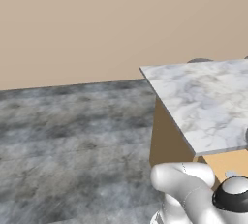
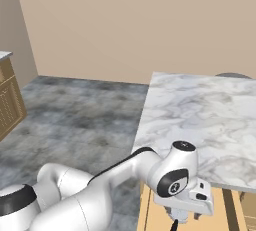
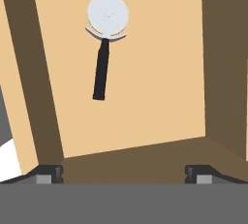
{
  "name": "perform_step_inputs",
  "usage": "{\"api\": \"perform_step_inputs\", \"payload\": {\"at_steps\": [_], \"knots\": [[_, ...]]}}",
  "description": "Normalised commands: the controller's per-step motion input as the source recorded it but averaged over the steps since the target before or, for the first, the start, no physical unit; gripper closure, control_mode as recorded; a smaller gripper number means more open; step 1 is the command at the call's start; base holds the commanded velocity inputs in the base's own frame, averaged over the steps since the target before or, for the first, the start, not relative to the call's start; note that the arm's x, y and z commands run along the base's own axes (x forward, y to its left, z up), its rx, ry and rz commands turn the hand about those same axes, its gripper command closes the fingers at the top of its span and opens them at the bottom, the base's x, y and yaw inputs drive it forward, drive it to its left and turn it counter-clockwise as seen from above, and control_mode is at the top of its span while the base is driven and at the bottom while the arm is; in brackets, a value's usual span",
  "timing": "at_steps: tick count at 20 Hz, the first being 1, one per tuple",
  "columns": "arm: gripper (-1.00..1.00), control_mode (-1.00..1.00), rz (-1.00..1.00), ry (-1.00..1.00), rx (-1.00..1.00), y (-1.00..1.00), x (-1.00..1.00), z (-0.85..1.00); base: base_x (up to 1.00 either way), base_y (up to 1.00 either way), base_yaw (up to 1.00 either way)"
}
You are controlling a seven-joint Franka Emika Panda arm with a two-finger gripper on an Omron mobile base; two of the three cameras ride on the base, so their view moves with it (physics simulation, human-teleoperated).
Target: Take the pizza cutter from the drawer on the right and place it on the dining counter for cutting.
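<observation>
End effector (image 3: 124,173) wide above drawer (image 3: 160,97)

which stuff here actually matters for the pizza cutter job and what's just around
For the job:
pizza cutter, lying flat in the drawer
drawer, pulled open
dining counter
gripper, open above the drawer

Just around:
grey floor
wood cabinet by the left wall

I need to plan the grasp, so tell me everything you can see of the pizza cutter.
The small pizza cutter has a silvery round wheel, a pale curved guard and a short, straight black handle. It lies flat on the plain bottom of the light honey-coloured wooden drawer, clear of its sides, nothing else touching it. In the hand view the wheel points away, the handle toward the open gripper, which is apart from it.
</observation>
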Motion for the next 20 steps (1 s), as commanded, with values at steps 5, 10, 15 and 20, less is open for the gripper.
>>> {"api": "perform_step_inputs", "payload": {"at_steps": [5, 10, 15, 20], "knots": [[-1.00, -1.00, 0.05, 0.00, 0.00, 0.00, 0.08, -0.25, 0.00, 0.00, 0.00], [-1.00, -1.00, 0.05, 0.00, 0.00, 0.00, 0.03, -0.14, 0.00, 0.00, 0.00], [-1.00, -1.00, 0.03, 0.00, 0.00, 0.00, 0.09, -0.03, 0.00, 0.00, 0.00], [-1.00, -1.00, 0.03, 0.00, 0.09, -0.01, 0.02, -0.01, 0.00, 0.00, 0.00]]}}
